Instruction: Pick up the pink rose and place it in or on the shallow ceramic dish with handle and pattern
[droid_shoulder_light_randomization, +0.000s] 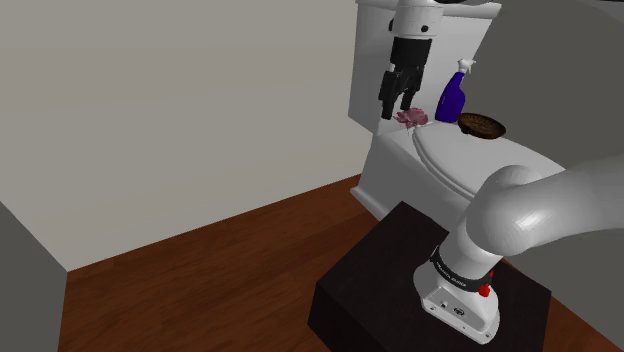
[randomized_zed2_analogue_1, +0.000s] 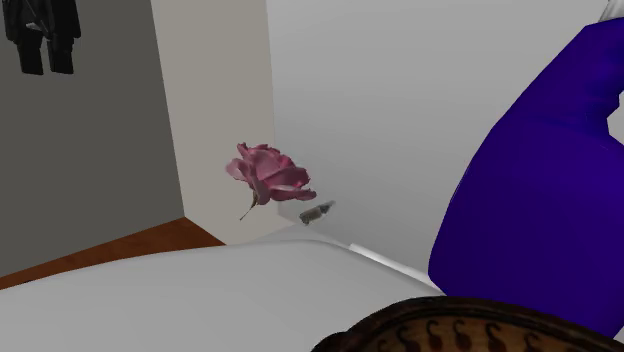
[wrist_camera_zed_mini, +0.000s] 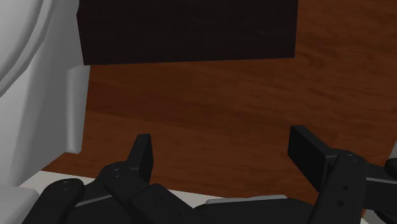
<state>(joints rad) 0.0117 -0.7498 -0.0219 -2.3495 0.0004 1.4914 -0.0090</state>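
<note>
A white toilet (droid_shoulder_light_randomization: 455, 170) stands on a brown wood floor (droid_shoulder_light_randomization: 220, 250) against a pale wall. The pink rose (droid_shoulder_light_randomization: 410, 117) lies on it by the tank, free of the gripper (droid_shoulder_light_randomization: 397, 105), which hangs well away over the floor with its fingers (wrist_camera_zed_mini: 143, 153) apart and nothing between them. Near the rose stand a blue spray bottle (droid_shoulder_light_randomization: 453, 97) and the brown patterned dish (droid_shoulder_light_randomization: 482, 125)
</note>
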